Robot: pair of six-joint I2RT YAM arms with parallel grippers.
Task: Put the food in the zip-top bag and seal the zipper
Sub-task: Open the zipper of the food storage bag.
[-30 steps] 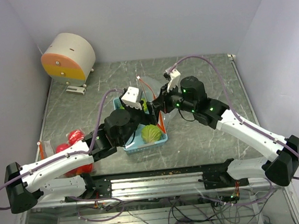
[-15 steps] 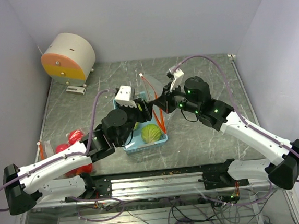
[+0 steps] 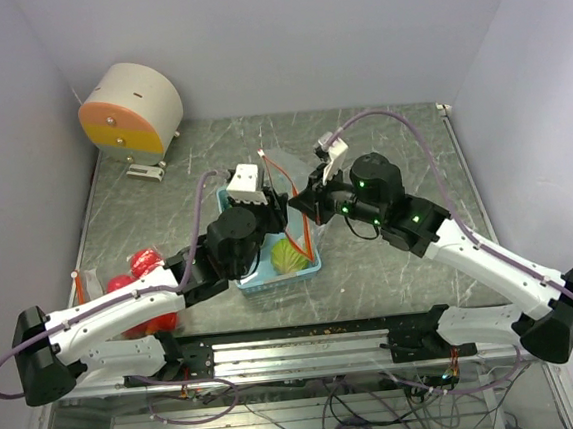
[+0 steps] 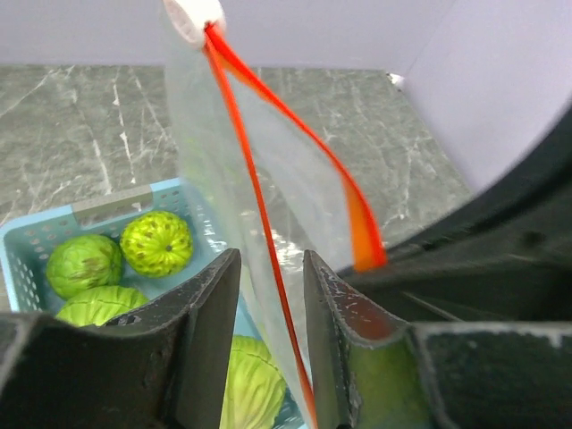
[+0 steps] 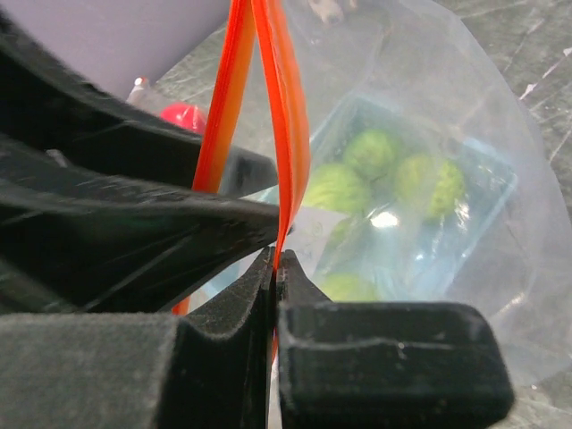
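zip-top bag [image 4: 295,170]: clear crinkly film, held upright over the right end of the light blue lattice basket [image 4: 107,204]. zipper [image 4: 259,207]: thin red-orange strip, its two sides parted. food: ribbed green round fruits [image 4: 156,243] in the basket, glossy red ones [image 3: 145,260] near the left edge of the table [image 3: 391,145]; bare marbled table behind and to the right. right hand [image 5: 274,264]: fingers pressed together on one zipper strip. left hand [image 4: 268,277]: fingers apart, a strip running between them.
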